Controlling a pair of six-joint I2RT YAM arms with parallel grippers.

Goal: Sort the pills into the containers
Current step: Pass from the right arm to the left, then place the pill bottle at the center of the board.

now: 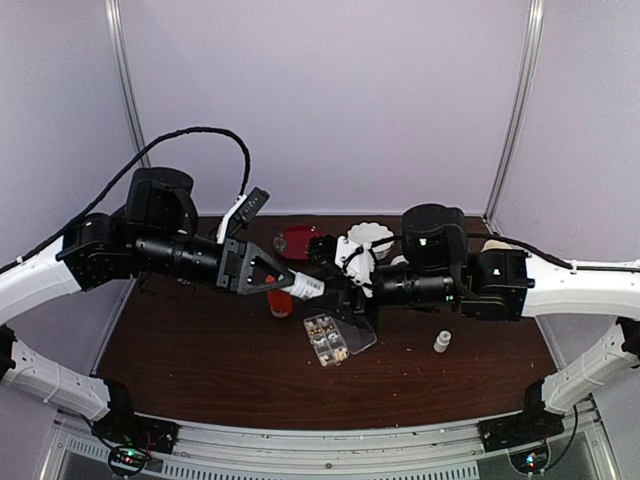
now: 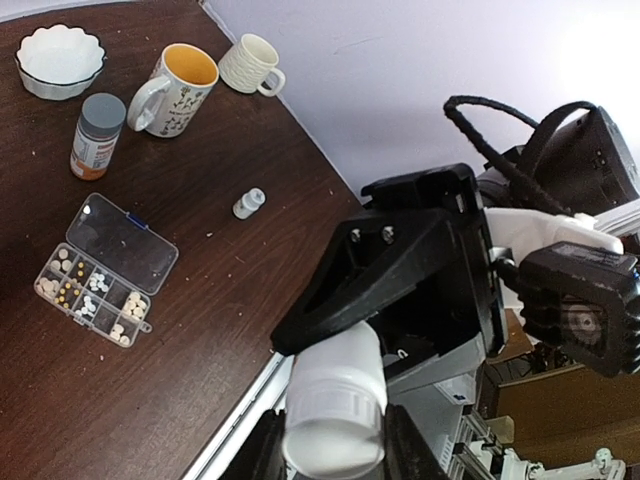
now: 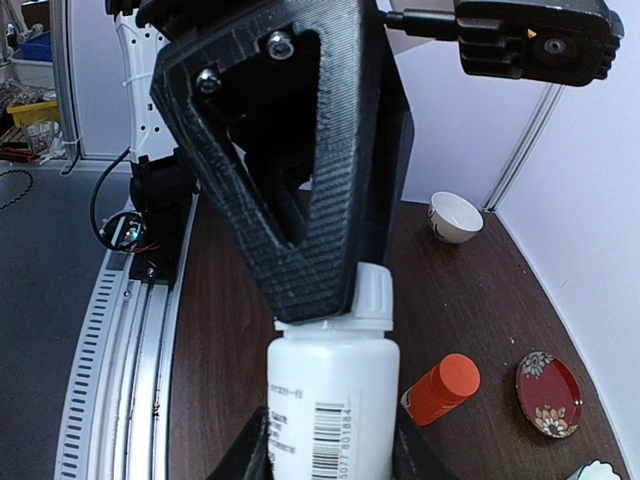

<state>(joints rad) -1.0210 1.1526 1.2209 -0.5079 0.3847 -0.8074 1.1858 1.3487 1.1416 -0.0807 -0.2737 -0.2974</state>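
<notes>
Light: even, diffuse, from overhead; moderately bright, pale walls (image 1: 330, 100) tinted lilac.
Shadows: soft, faint, beneath the arms (image 1: 180, 258) on dark tabletop (image 1: 200, 370).
Glare: white bottle (image 2: 335, 400) washed out in left wrist view.
Focus: bottle and left end effector (image 2: 335, 445) blurred close up; distance sharper.
Edges: wrist views bow outward.

White bottle (image 3: 335, 400) btm cut off at edge, pills (image 2: 97, 284) too small to count, bowl (image 3: 603, 470) clipped

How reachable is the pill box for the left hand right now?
Probably not yet: the left hand is shut on the bottle that the right hand also holds. The pill box lies open close by.
</notes>
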